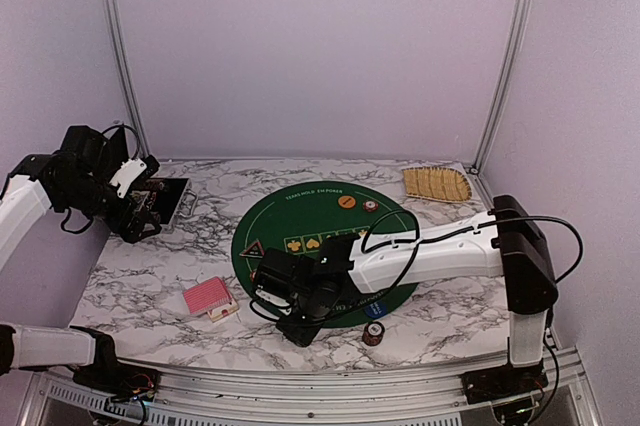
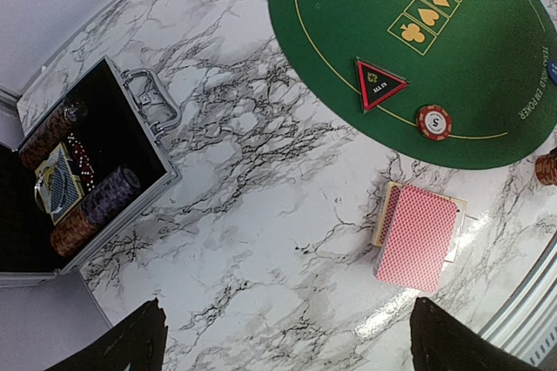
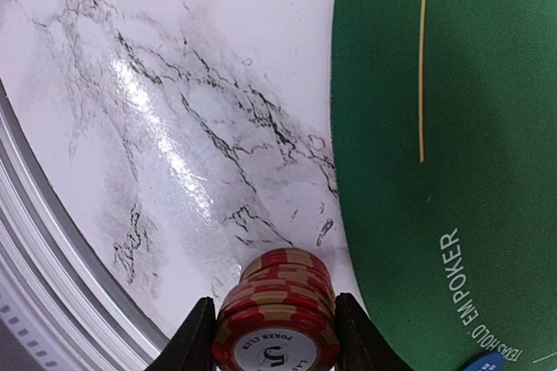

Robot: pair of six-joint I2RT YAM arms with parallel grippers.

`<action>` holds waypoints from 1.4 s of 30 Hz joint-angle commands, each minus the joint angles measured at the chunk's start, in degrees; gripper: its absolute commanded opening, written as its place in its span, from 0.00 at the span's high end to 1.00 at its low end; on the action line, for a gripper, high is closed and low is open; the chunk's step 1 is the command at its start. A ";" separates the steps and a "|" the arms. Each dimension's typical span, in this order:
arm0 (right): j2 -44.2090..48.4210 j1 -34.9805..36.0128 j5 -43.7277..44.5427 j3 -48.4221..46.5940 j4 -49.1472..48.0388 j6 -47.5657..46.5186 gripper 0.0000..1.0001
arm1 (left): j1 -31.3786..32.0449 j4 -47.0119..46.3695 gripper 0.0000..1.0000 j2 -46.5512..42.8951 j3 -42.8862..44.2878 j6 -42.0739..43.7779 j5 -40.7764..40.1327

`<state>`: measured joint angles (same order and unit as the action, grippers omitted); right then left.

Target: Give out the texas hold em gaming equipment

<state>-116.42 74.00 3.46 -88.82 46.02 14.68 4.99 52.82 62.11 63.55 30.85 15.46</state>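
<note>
White marble-veined table (image 1: 150, 286), lilac walls. Round green mat (image 1: 300, 221) printed "TEXAS HOLD EM POKER". Right gripper (image 3: 274, 336) clamped on upright chip stack (image 3: 278, 279), axis vertical, top chip marked "5 POKER CLUB", on marble just beside mat edge. Left gripper (image 2: 287, 327) spread wide, empty, near open case (image 2: 96, 171).

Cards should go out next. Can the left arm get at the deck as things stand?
Probably yes: the deck lies on a pale card box, the left gripper is open, and the right gripper sits apart from it.
</note>
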 commanded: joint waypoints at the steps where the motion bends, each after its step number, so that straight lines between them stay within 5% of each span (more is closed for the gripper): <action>1: -0.50 -0.31 -0.62 0.37 -0.90 -0.26 0.65 | 0.19 1.59 0.01 -0.58 0.00 -0.11 0.29; 9: -0.29 -0.61 -0.87 1.58 -1.20 -0.17 0.67 | 0.19 1.54 0.01 -0.82 -0.11 -0.13 0.08; 21: 3.50 -2.41 1.10 -0.25 1.35 0.24 0.98 | 0.19 1.60 0.01 -0.76 0.34 -0.09 0.08; 33: 10.02 -6.11 3.40 1.56 5.65 1.55 1.00 | 0.19 1.54 0.01 -0.93 0.35 -0.02 -0.06; 42: 18.75 -21.23 5.42 14.86 2.22 1.90 1.00 | 0.19 1.65 0.01 -1.00 0.29 0.16 0.22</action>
<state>-101.73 58.50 6.94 -78.37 49.74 15.46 4.99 52.82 62.11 63.55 30.87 15.40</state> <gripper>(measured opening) 0.399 0.989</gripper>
